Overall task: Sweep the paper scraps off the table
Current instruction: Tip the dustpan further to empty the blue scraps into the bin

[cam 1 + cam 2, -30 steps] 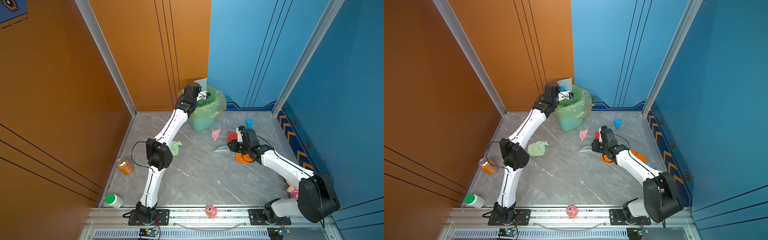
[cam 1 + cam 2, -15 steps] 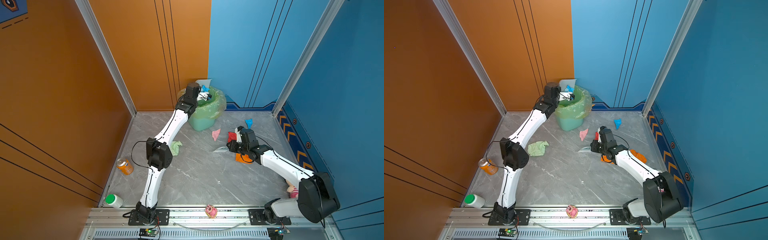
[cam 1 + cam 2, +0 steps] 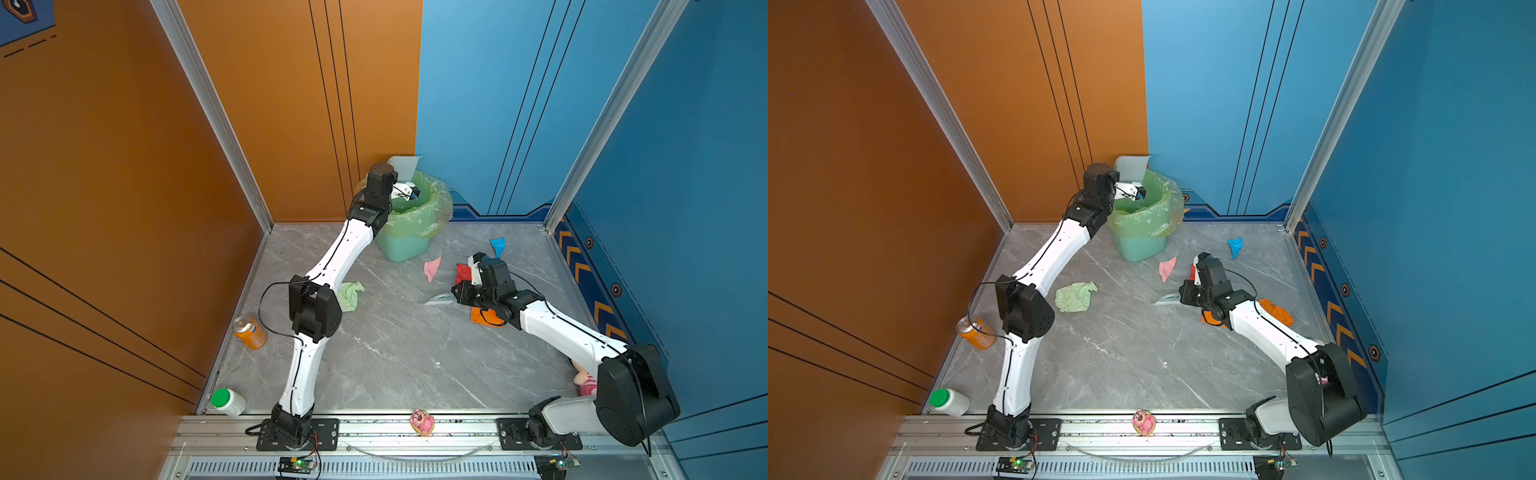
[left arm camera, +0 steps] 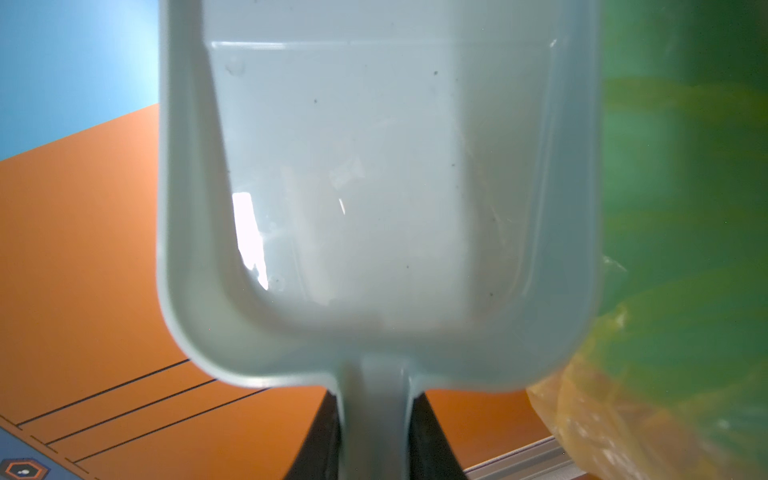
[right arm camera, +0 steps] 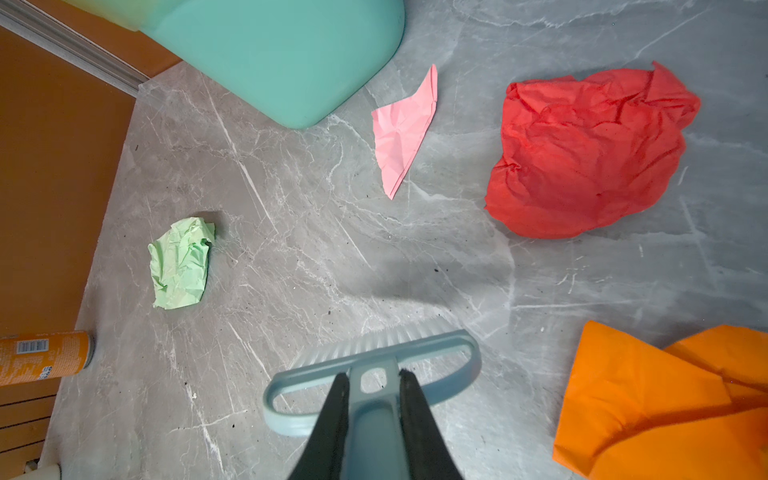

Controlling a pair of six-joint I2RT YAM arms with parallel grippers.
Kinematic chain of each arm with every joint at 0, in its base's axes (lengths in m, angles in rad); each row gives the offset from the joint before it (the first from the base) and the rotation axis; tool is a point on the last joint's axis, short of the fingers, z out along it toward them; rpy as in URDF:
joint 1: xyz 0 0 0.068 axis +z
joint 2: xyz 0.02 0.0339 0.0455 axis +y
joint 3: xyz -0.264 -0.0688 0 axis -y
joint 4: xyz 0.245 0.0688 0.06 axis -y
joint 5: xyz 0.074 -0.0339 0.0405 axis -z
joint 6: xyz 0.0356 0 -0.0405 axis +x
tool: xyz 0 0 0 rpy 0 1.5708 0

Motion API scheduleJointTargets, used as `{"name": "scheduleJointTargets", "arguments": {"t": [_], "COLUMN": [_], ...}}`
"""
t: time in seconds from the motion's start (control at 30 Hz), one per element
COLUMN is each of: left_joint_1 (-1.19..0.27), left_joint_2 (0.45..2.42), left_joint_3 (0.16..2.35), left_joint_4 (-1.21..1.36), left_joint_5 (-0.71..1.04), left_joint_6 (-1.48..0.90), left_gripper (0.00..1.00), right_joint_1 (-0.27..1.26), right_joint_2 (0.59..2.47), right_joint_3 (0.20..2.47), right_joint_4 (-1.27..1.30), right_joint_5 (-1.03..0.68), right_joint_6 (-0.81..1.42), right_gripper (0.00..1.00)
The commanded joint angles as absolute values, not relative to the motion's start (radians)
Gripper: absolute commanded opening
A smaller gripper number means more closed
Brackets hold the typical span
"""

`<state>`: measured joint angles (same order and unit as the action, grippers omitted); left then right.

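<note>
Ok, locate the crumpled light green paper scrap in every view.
In a top view: crumpled light green paper scrap partly behind the left arm's elbow.
In a top view: scrap clear of that elbow.
Left wrist: absent.
Right wrist: scrap on grey marble table.
Shared landmark: orange drink can.

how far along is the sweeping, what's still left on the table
Done: the dustpan shows empty, held at the bin, so a load looks dumped. In hand: left pincer shut on the dustpan, right pincer shut on the brush at the table. Left: the light green, pink, red, orange and blue scraps lie unswept.
</note>
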<state>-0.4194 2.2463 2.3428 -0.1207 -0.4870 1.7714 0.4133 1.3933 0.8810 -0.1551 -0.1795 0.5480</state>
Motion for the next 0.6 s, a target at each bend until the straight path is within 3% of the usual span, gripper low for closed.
{"name": "scheduleJointTargets", "arguments": {"t": [0.0, 0.33, 0.57], "left_joint_1": [-0.408, -0.385, -0.372], "left_joint_2": [2.191, 2.166, 2.101], "left_joint_3": [2.353, 2.492, 2.442], "left_joint_4": [-0.101, -0.370, -0.448], "left_joint_5": [-0.468, -0.360, -0.318], "left_joint_6": [1.725, 1.332, 1.017], "left_gripper": [0.00, 0.00, 0.00], "right_joint_1": [0.421, 0.422, 0.422], "right_joint_2": [1.386, 1.356, 1.320], "right_joint_3": [0.894, 0.911, 0.930], "right_joint_4": [-0.150, -0.177, -0.196], "right_joint_5": [-0.157, -0.137, -0.115], "right_joint_6": [0.552, 0.518, 0.472], "right_gripper": [0.00, 0.00, 0.00]}}
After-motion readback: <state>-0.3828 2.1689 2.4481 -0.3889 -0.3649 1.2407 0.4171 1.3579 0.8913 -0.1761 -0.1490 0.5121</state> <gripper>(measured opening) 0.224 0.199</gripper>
